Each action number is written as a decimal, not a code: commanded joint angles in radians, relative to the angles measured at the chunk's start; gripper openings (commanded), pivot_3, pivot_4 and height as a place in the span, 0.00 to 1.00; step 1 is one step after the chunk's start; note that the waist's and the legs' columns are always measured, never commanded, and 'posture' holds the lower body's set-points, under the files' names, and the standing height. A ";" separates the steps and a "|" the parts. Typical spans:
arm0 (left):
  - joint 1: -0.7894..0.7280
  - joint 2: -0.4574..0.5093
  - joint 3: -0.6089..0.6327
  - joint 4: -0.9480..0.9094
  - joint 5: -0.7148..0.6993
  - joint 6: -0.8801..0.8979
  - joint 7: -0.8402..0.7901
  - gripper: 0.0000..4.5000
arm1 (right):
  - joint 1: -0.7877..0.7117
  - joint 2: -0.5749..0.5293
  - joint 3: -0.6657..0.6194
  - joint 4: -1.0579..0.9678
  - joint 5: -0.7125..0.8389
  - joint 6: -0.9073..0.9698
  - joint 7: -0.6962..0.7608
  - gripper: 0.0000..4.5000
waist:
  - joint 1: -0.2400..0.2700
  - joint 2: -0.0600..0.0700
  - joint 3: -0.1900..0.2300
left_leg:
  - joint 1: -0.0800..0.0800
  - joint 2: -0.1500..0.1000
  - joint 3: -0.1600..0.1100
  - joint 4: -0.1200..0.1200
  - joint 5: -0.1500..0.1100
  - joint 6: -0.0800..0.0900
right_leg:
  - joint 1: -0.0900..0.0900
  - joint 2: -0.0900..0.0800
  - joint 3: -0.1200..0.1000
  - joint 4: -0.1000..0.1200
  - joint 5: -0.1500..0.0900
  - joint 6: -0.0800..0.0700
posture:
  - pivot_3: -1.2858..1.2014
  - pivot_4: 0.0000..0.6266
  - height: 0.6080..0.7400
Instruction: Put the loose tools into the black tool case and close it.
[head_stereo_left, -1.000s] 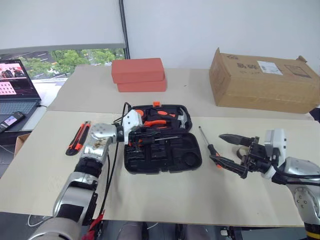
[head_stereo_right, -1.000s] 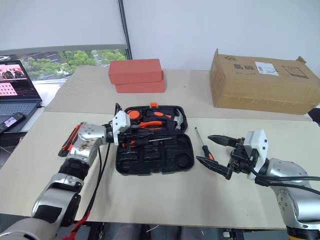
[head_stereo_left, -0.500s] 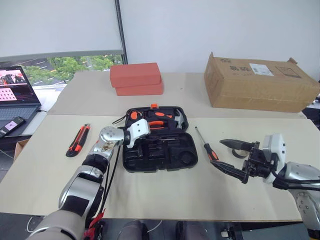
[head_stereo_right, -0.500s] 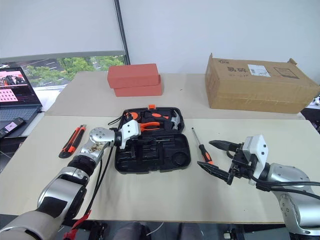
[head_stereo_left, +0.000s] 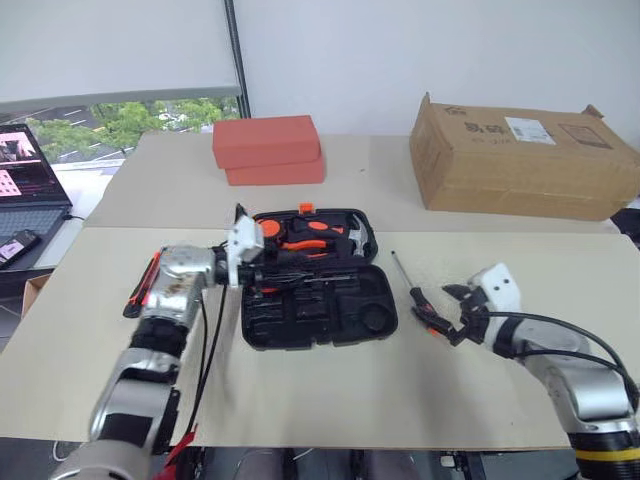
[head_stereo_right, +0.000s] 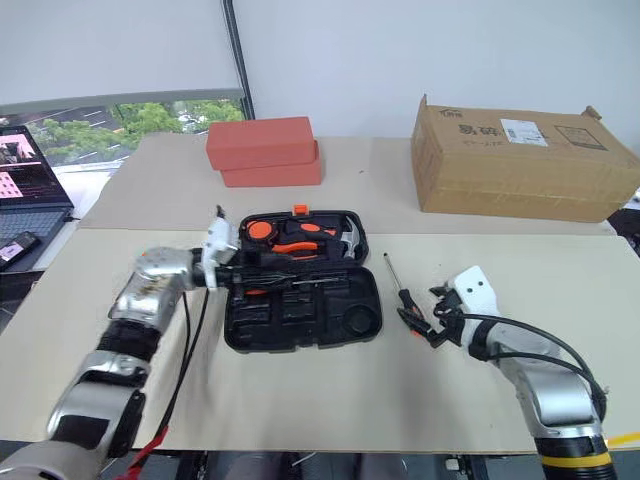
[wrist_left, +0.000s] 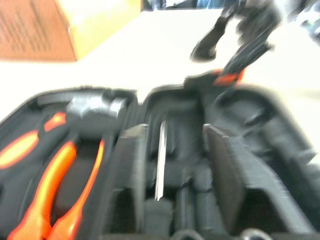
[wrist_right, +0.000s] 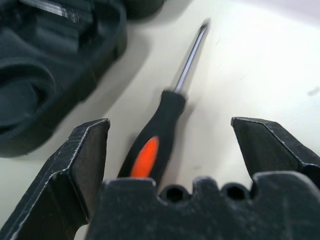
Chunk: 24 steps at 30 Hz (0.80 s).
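Knife (head_stereo_left: 141, 290) lies at left, untouched. Left gripper (wrist_left: 172, 170), fingers parted, holds nothing over open case (head_stereo_left: 372, 322), centre frame. Right gripper (wrist_right: 170, 150), spread wide, straddles screwdriver (wrist_right: 155, 140) handle; off-centre closing could roll it away.

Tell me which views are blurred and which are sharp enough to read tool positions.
Left wrist view: smeared throughout, the tool case soft, a steel shaft just readable. Right wrist view: the screwdriver crisp between the open right claw fingers, its tip softer. Left eye view: evenly lit but both arms and grippers motion-blurred, cardboard box clear.
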 joint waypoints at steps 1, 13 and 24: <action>0.031 0.084 0.022 -0.181 -0.057 0.117 -0.034 0.84 | -0.016 -0.015 0.014 0.003 -0.033 0.077 -0.034 0.88 | 0.001 0.000 0.000 | 0.000 0.000 0.000 0.000 0.000 0.000 | 0.000 0.000 0.000 0.000 0.000 0.000 | 0.52 0.24 0.78; 0.131 0.167 0.070 -0.361 -0.082 0.194 0.031 1.00 | -0.160 -0.047 -0.036 0.054 -0.064 0.018 -0.032 0.22 | 0.006 0.001 0.001 | 0.003 0.000 -0.001 0.000 -0.004 0.007 | 0.001 -0.001 0.002 0.003 -0.004 0.007 | 0.52 0.24 0.78; 0.397 0.211 0.306 -0.604 -0.173 0.335 0.286 1.00 | -0.463 0.000 0.177 0.426 -0.120 -0.696 0.471 0.22 | -0.007 -0.001 0.005 | 0.006 0.001 0.001 -0.003 0.000 0.000 | 0.002 0.001 0.005 0.002 -0.003 0.005 | 0.52 0.24 0.78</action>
